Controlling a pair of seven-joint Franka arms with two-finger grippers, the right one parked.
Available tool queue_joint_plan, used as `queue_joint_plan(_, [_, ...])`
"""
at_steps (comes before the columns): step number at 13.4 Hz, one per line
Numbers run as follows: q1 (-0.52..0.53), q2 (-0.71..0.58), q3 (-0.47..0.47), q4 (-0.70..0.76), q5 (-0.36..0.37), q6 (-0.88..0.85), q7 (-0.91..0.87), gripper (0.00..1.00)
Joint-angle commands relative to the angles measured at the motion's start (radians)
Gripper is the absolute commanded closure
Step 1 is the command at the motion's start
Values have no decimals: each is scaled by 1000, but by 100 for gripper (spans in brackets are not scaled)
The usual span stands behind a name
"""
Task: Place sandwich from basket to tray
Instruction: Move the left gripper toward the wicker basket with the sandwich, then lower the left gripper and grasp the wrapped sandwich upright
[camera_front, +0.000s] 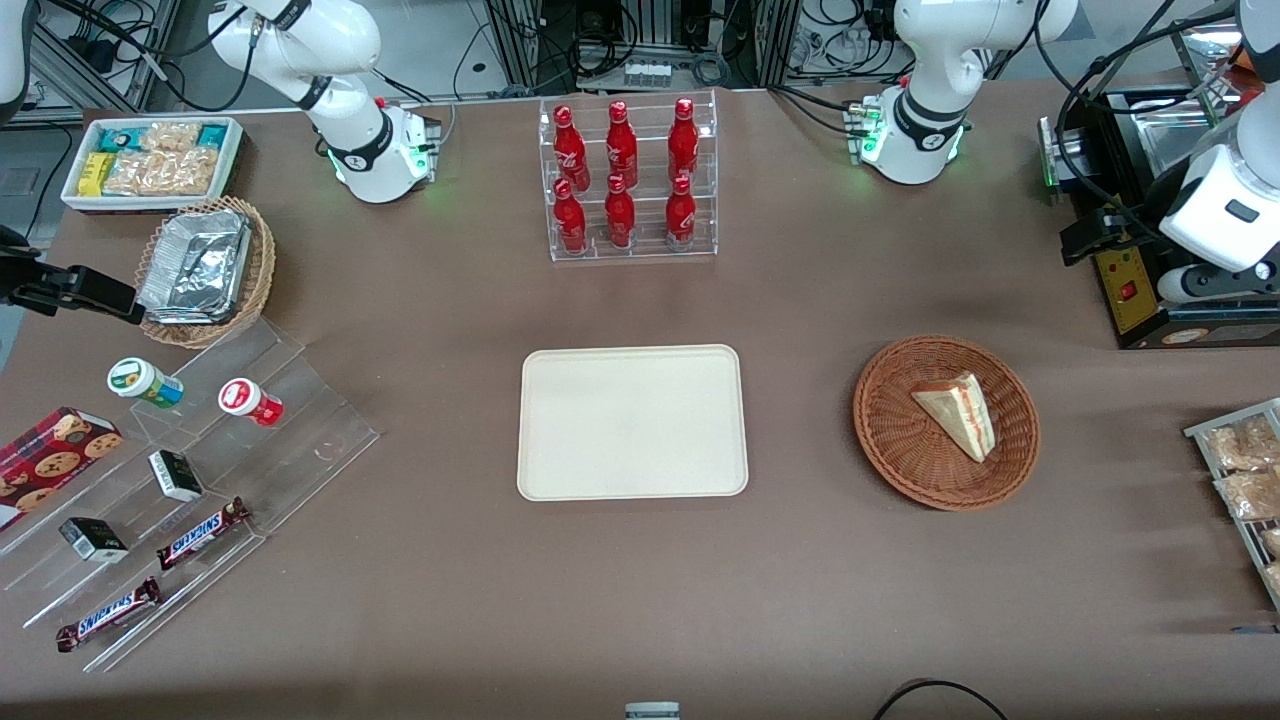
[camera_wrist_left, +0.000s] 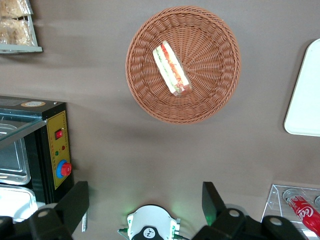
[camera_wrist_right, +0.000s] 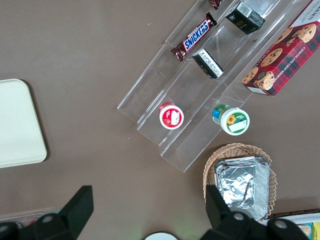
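1. On the brown bench (camera_front: 640, 580), front view: the sandwich (camera_front: 958, 412) lies in the basket (camera_front: 900, 440), toward the working arm's end; the tray (camera_front: 632, 422) sits beside it, apart.
2. Left wrist view: the gripper (camera_wrist_left: 145, 202) hangs above the bench, fingers (camera_wrist_left: 75, 202) spread wide and holding nothing; the sandwich (camera_wrist_left: 171, 69) lies in the basket (camera_wrist_left: 210, 60), the tray (camera_wrist_left: 306, 95) nearby.
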Motion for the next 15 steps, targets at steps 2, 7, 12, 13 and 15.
queue_joint_plan(2, [12, 3, 7, 4, -12, 4, 20, 0])
queue_joint_plan(7, [10, 23, 7, -148, -24, 195, 9, 0])
queue_joint_plan(12, [10, 25, 7, -406, -24, 543, -39, 0])
queue_joint_plan(13, [10, 28, 7, -466, -24, 626, -71, 0])
queue_joint_plan(15, [10, 40, 5, -563, -32, 784, -140, 0])
